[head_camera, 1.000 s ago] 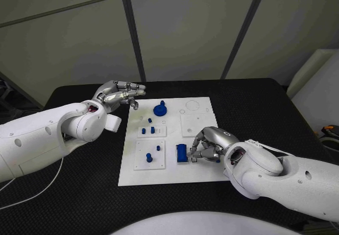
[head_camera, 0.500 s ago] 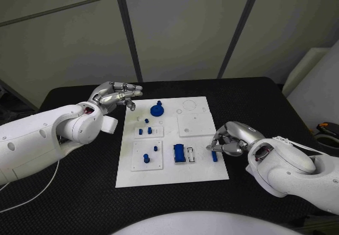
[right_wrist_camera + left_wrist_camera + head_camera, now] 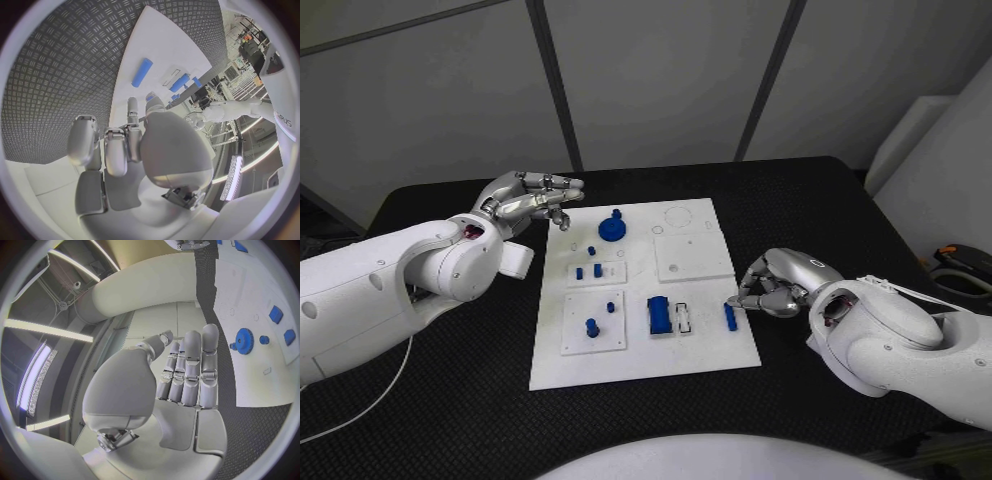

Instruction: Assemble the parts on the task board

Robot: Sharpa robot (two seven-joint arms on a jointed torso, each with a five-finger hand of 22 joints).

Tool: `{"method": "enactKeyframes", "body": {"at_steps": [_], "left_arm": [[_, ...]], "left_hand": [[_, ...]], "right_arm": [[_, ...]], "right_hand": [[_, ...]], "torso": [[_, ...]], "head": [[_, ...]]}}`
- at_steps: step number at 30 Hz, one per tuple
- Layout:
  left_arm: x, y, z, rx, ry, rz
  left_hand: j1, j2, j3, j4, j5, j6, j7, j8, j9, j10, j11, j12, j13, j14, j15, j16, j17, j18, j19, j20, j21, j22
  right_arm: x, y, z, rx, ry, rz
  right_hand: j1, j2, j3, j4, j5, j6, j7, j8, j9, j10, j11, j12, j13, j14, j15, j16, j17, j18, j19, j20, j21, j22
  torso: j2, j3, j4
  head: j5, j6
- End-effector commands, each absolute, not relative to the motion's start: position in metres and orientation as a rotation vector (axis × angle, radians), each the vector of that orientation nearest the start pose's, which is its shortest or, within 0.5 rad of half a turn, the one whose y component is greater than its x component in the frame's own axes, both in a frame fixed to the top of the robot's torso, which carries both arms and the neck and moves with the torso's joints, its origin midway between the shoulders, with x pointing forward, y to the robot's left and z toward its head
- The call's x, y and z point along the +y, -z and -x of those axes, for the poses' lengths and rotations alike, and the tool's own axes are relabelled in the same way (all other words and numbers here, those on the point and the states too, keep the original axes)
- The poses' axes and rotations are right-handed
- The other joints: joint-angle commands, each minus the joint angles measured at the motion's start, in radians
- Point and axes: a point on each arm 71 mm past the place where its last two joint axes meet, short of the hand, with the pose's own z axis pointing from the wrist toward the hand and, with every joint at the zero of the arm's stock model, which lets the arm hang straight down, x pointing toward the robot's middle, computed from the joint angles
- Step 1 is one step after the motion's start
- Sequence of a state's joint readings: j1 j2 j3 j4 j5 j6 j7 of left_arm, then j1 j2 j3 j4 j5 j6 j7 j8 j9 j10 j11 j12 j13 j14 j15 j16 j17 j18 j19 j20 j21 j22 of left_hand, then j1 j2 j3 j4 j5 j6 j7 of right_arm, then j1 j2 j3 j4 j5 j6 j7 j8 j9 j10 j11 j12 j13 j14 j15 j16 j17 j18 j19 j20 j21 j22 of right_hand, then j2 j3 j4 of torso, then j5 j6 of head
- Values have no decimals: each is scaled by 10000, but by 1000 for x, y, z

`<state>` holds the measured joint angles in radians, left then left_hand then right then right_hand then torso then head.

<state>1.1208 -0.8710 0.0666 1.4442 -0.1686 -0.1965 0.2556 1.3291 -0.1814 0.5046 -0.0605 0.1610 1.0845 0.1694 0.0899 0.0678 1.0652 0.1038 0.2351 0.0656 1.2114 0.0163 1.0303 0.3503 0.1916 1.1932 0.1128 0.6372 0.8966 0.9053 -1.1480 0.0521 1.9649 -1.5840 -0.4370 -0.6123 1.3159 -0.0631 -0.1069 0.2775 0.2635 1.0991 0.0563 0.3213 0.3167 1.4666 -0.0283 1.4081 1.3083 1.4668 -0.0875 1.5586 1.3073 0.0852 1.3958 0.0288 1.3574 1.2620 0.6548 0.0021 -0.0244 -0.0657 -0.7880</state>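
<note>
I note my right robot hand (image 3: 769,290) has withdrawn, fingers curled on nothing; small blue cylindrical peg (image 3: 728,316) lies on white task board (image 3: 646,350) beside it; left robot hand (image 3: 528,196) unchanged, curled empty.

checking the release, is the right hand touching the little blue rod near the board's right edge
Apart. The right wrist view shows the blue rod lying alone on the task board, with bare white between it and the right hand.
</note>
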Motion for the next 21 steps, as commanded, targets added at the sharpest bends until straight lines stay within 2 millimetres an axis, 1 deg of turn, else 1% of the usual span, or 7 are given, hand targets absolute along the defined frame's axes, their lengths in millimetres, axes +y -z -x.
{"method": "enactKeyframes", "body": {"at_steps": [1, 3, 5, 7, 9, 14, 21], "left_arm": [[240, 189, -500, 15363, 14860, 10486], [240, 189, -500, 15362, 14852, 10490], [240, 189, -500, 15356, 14838, 10496], [241, 189, -500, 15353, 14832, 10499], [241, 189, -500, 15354, 14830, 10500], [241, 189, -500, 15342, 14803, 10510], [243, 189, -500, 15332, 14774, 10522]], "left_hand": [[-46, 35, -40, -8, 33, -3, -50, -64, -8, -61, 0, 35, 5, -22, 12, -22, -1, -87, -64, 16, -56, -11], [-61, 36, -53, 0, 31, -5, -50, -64, -8, -68, 0, 42, 6, -7, 13, 1, 4, -87, -69, 16, -63, -13], [-61, 36, -53, 0, 31, -5, -50, -64, -8, -68, 0, 42, 6, -7, 13, 1, 4, -87, -69, 16, -63, -13], [-62, 36, -54, 0, 31, -5, -50, -64, -8, -69, 0, 42, 6, -7, 13, 3, 4, -87, -69, 16, -63, -13], [-62, 37, -54, 0, 31, -5, -50, -64, -8, -70, 0, 43, 6, -6, 13, 4, 5, -87, -70, 16, -64, -14], [-62, 37, -54, 0, 31, -5, -50, -64, -8, -70, 0, 43, 6, -6, 13, 4, 5, -87, -70, 16, -64, -14], [-62, 37, -54, 0, 31, -5, -50, -64, -8, -70, 0, 43, 6, -6, 13, 4, 5, -87, -70, 16, -64, -14]], "right_arm": [[-242, 231, -364, 18488, -3345, -1716], [-240, 233, -366, 18585, -3301, -1667], [-238, 235, -367, 18657, -3285, -1620], [-236, 237, -369, 18730, -3267, -1575], [-235, 240, -369, 18841, -3228, -1533], [-234, 247, -367, 19152, -3050, -1396], [-231, 251, -366, 19458, -2845, -1104]], "right_hand": [[-13, -90, -7, 61, 44, 74, -20, -46, -13, 406, 84, -75, 1424, 972, 74, -13, 2327, -142, -13, 39, 32, -29], [-67, -133, -40, 104, 126, 83, -8, -95, -26, 396, 96, -98, 1413, 968, 82, -21, 2310, -140, -21, 45, 24, -36], [-98, -153, -110, 103, 458, 107, -2, -167, -42, 388, 104, -116, 1409, 968, 90, -22, 2310, -137, -33, 53, 10, -48], [-93, -164, -179, 89, 650, 111, 7, -223, -53, 375, 110, -149, 1392, 964, 96, -30, 2293, -132, -49, 59, -10, -71], [-85, -165, -190, 84, 674, 110, 9, -235, -55, 370, 110, -160, 1386, 964, 97, -30, 2292, -129, -54, 60, -17, -79], [-88, -209, -260, 83, 711, 82, 31, -288, -68, 338, 127, -234, 1340, 956, 107, -47, 2256, -120, -83, 66, -52, -124], [-168, -291, -402, 110, 685, 84, 52, -346, -74, 311, 150, -292, 1310, 947, 127, -66, 2217, -112, -113, 84, -87, -163]], "torso": [[-13, -3, 39], [-11, -9, 47], [-13, -4, 38], [-16, -8, 31], [-15, -12, 33], [-11, -15, 25], [-14, -8, 21]], "head": [[-26, -39], [-35, -58], [-55, -63], [-95, -53], [-111, -50], [-53, -93], [-33, -105]]}}
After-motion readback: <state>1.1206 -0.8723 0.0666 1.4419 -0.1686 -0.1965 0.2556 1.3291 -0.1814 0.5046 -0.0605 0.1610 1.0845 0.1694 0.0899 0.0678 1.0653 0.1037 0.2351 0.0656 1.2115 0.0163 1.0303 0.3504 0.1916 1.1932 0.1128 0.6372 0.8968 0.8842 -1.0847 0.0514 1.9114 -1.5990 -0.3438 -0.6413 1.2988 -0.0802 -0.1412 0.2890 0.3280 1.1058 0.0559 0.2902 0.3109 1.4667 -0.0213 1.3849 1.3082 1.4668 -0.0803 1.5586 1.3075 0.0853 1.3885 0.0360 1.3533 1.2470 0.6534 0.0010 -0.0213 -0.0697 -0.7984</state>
